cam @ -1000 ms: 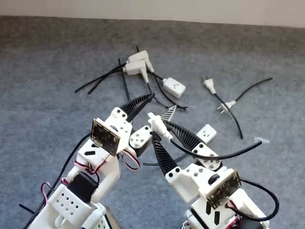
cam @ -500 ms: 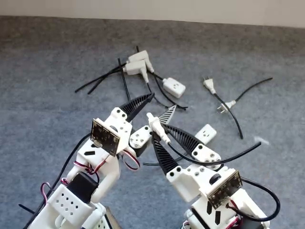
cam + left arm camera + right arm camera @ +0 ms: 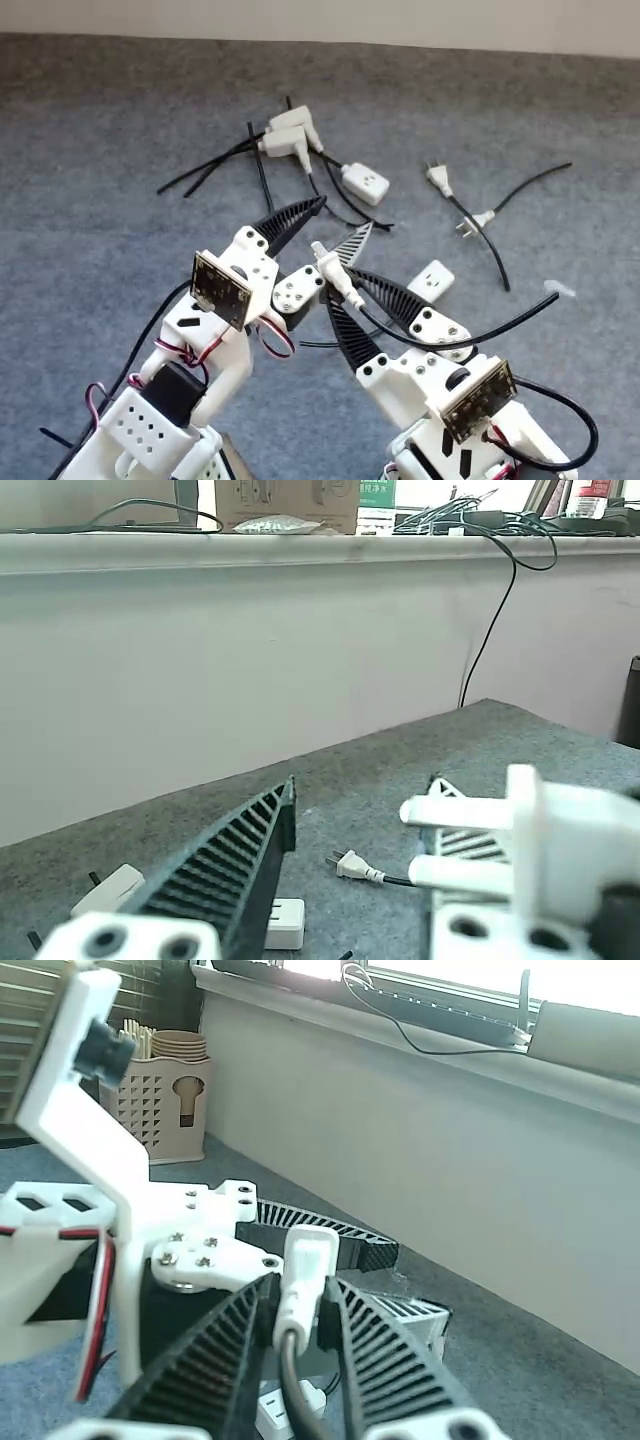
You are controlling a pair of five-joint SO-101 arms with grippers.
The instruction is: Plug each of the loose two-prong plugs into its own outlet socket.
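Surface [image 3: 100,120] lay grey underneath. Our left jaws stood apart; our right jaws were clamped on a plug [image 3: 330,262], held aloft just beside them. We feared its trailing cord [image 3: 510,318] might twist it off line from the socket [image 3: 433,280].

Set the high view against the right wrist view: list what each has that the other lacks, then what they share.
High view, not right wrist: a loose plug and a second plug lying on the table. Right wrist, not high: a beige basket by the wall. Both: the right gripper shut on a white plug, with the open left gripper beside it.
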